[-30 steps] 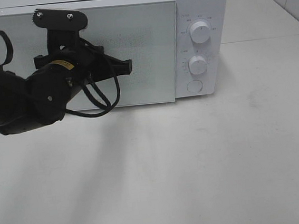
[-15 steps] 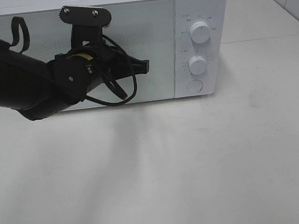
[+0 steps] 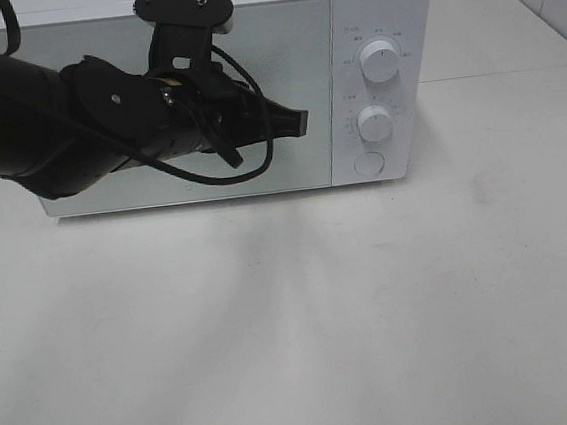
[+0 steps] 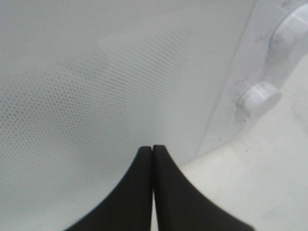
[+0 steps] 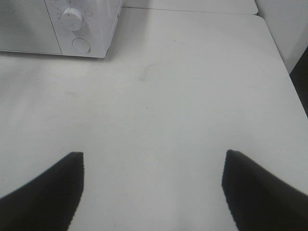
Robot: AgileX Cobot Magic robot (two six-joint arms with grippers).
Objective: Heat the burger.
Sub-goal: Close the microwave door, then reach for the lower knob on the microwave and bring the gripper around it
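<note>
The burger is hidden or out of view. A white microwave (image 3: 366, 24) stands at the back of the table with its dotted glass door (image 3: 289, 61) shut. My left gripper (image 3: 300, 122) is shut and empty, its tips against the door close to the door's right edge; the left wrist view shows the fingertips (image 4: 152, 149) pressed together in front of the door (image 4: 96, 86). My right gripper (image 5: 153, 161) is open and empty over bare table; it does not show in the exterior high view.
The control panel has two white knobs (image 3: 379, 61) (image 3: 374, 122) and a round button (image 3: 369, 163). The microwave also shows in the right wrist view (image 5: 98, 29). The white table (image 3: 374, 314) spreads in front. A table edge (image 5: 284, 62) runs at the right.
The door swung from slightly ajar to shut. My left gripper moved to the right along it, towards the control panel.
</note>
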